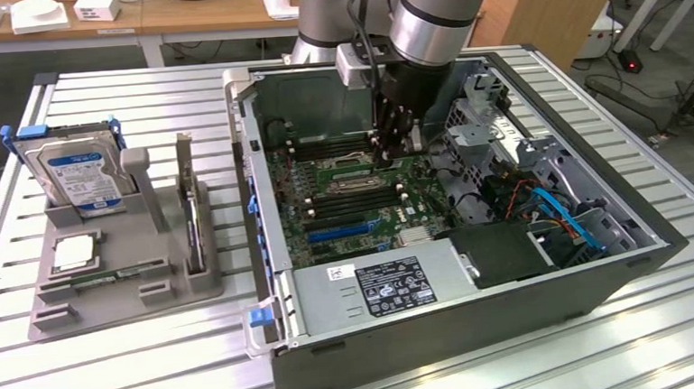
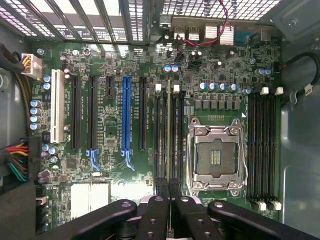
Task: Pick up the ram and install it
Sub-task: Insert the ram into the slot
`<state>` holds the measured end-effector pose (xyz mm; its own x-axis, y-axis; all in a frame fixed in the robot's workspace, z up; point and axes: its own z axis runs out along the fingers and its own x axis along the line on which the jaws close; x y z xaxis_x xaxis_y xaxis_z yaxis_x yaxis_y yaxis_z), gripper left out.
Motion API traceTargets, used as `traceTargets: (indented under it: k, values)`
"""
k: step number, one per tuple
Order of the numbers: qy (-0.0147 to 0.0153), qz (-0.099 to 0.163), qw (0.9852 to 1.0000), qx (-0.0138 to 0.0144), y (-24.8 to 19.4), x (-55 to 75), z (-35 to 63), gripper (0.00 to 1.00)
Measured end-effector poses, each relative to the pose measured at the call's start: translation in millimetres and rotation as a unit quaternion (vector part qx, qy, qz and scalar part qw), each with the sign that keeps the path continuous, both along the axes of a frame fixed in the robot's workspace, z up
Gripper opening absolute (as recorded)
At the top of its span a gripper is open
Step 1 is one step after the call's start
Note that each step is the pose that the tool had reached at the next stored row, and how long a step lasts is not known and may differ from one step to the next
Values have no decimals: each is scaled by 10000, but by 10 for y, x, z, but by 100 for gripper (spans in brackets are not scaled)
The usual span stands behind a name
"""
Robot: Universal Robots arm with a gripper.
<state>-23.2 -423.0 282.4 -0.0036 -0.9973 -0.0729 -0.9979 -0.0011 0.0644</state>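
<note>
The arm [image 1: 433,17] reaches straight down into the open computer case [image 1: 452,328], its hand [image 1: 395,144] pinched almost closed on the ram [image 2: 168,130], held edge-on in line with the memory slots beside the empty processor socket [image 2: 216,155]. The case walls stand close around. On the counter [image 1: 117,380], a grey holder [image 1: 124,294] keeps 1 more stick [image 1: 187,191], a hard drive [image 1: 81,175] and a chip [image 1: 73,254]

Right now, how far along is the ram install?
Done: the ram is out of the holder, inside the case. In hand: the gripper is shut on it, edge-on over the slots beside the socket. Left: seating; the gripper has not let go.
</note>
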Motion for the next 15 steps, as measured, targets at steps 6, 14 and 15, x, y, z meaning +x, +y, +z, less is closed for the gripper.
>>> traceTargets:
  k: [6, 14, 15]
  values:
    - [0, 0, 10000, -1, -14, 0, -3, 11]
    - [0, 0, 10000, 0, -36, 0, -3, 11]
    - [0, 0, 10000, 0, -36, 0, -7, 11]
